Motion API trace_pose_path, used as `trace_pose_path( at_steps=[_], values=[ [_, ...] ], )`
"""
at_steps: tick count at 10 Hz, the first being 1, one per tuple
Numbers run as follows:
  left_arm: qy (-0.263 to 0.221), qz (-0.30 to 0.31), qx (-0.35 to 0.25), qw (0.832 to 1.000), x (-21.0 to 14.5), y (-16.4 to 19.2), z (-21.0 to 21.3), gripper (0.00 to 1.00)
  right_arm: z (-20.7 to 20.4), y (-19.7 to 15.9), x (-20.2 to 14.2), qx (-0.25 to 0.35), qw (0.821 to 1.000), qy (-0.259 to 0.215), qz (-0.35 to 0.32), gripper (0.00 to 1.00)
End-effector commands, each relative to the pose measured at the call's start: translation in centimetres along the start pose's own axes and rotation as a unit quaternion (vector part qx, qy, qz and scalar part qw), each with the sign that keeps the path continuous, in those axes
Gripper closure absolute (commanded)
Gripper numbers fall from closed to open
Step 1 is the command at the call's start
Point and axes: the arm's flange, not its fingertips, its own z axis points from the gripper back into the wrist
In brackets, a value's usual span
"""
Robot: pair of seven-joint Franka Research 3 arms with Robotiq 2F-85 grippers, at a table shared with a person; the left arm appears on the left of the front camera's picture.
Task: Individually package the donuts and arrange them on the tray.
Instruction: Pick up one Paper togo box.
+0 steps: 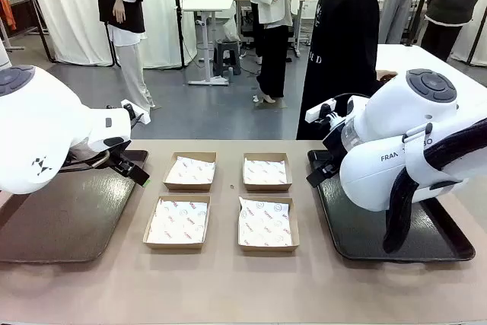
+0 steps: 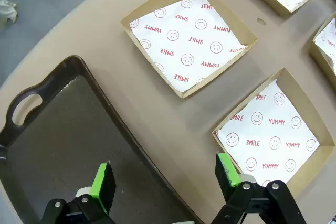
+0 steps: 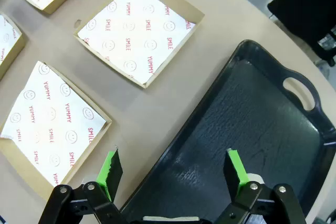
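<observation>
Item: four shallow cardboard boxes (image 1: 175, 246), set two by two at the middle of the bench (image 1: 228, 287), tops open, each holding a paper liner (image 1: 265, 224) printed with smiling faces and nothing else. They were apparently spaced apart so that one donut could go into each. Item: a dark tray (image 1: 61, 218) on the robot's left and a black tray (image 1: 358, 234) on its right, both bare. They flanked the boxes, probably so either arm could set a filled box down without reaching across. Item: the left tool (image 2: 164, 176), jaws spread wide and gripping nothing, hung above the inner edge of the left tray, with one green pad over the tray and the other over the rim of the nearest box. Item: the right tool (image 3: 173, 167), likewise wide open and gripping nothing, was poised above the inner edge of the right tray, beside the boxes on that side. Item: a person in black (image 1: 342, 51) stood at the far side of the bench. Item: the donuts, whereabouts I could not tell. Packaging, by my judgement, had not yet begun.
</observation>
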Motion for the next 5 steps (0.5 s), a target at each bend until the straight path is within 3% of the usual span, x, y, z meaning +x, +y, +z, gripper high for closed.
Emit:
trace_pose_path(
  at_steps=[1,5],
  values=[
    [0.0,0.0,0.0,1.0,0.0,-0.01,0.0,0.0,0.0,0.0,0.0,0.0,1.0,0.0,0.0,0.0],
    [0.0,0.0,0.0,1.0,0.0,-0.01,0.0,0.0,0.0,0.0,0.0,0.0,1.0,0.0,0.0,0.0]
  ],
)
